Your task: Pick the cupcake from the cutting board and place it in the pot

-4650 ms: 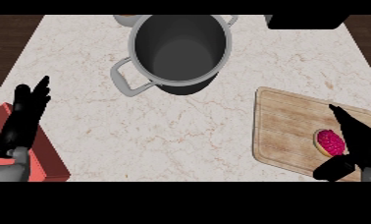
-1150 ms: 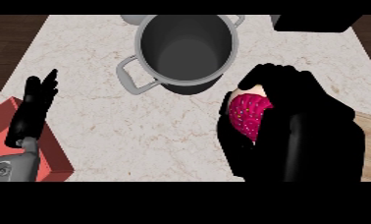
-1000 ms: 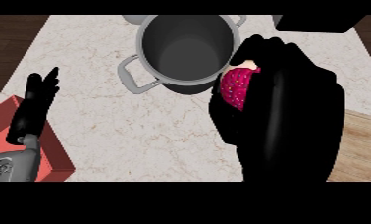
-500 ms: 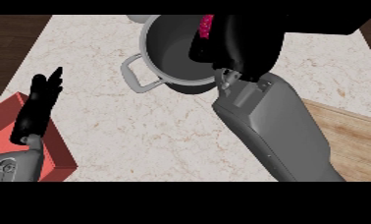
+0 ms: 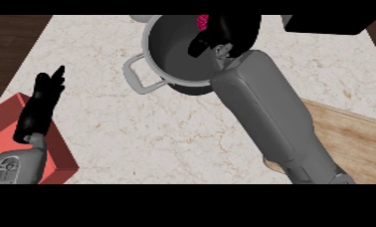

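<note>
pink cupcake [image 5: 202, 21] | right robot hand [image 5: 224, 32] curled | round grey pot [image 5: 170, 54]

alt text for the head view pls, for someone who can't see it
The robot's right hand holds a pink cupcake over the open grey pot on a marble counter. The left hand rests open at the left edge above a red object; a wooden cutting board lies at right.

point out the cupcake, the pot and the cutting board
cupcake [image 5: 202, 21], head view, on the pink bit showing beside the right hand's fingers
pot [image 5: 170, 56], head view, on its grey inner wall
cutting board [image 5: 351, 139], head view, on bare wood right of the forearm
</note>
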Robot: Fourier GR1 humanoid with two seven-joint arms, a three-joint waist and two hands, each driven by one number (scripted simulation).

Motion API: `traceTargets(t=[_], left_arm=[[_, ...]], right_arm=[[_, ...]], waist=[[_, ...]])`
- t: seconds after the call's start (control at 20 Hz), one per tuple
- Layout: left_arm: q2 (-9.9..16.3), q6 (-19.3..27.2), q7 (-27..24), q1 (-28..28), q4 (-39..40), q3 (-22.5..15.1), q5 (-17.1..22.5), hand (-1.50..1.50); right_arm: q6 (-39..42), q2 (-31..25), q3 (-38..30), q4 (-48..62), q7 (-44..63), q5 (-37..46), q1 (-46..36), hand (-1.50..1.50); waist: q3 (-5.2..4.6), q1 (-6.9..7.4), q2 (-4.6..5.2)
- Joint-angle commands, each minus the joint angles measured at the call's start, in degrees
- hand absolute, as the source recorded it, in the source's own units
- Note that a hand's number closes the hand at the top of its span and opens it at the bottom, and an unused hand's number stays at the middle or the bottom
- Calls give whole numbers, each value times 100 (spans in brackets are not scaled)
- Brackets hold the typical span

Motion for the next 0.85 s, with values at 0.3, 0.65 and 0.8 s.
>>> traceTargets(t=[0.3, 0.65, 0.8], left_arm=[[-229, 182, -37, 42, 135, -141, -158, 0], [-161, 197, 39, 166, 47, 1, -106, 0], [113, -20, -191, 585, -203, 265, 109, 0]], right_arm=[[-3166, 45, -223, 722, -145, -552, -265, -150], [-4641, 46, -343, 440, -106, 142, 134, -150], [-4980, 46, -435, 106, -149, 382, 618, -150]], waist=[[4, 11, -3], [4, -297, -91], [6, -302, -108]])
